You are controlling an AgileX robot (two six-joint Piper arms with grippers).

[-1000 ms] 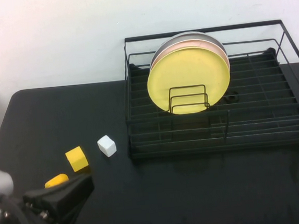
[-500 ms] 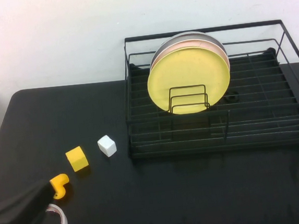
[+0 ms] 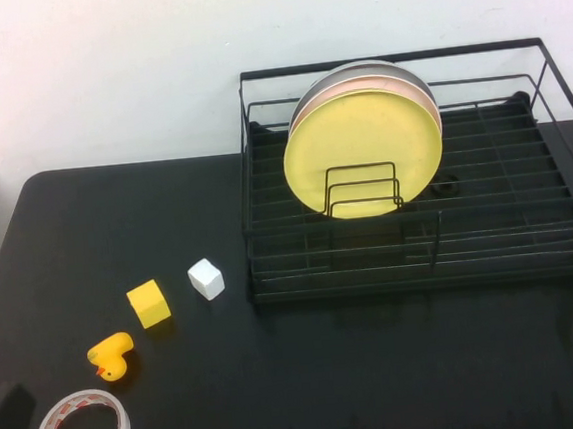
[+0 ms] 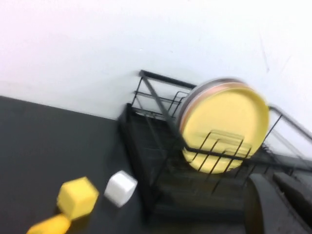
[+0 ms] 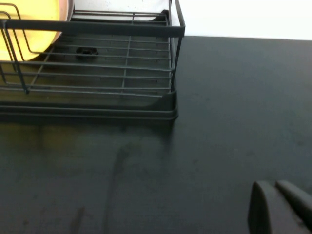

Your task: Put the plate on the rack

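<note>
Left gripper (image 4: 280,204), fingers together and empty, has pulled back off the table's near-left corner, right gripper (image 5: 280,207) likewise closed and idle, leaving the plate (image 3: 363,153) upright in the rack (image 3: 425,252) far ahead: placement looks done.

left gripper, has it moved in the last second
Yes. The left gripper has pulled back toward the near left table corner, away from the yellow cube, uncovering the rubber duck.

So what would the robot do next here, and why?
Probably nothing but park: the yellow plate already stands upright in the rack, in front of two other plates. The left gripper is raised at the table's near-left corner and the right gripper well above the table, away from the rack, neither holding anything.
</note>
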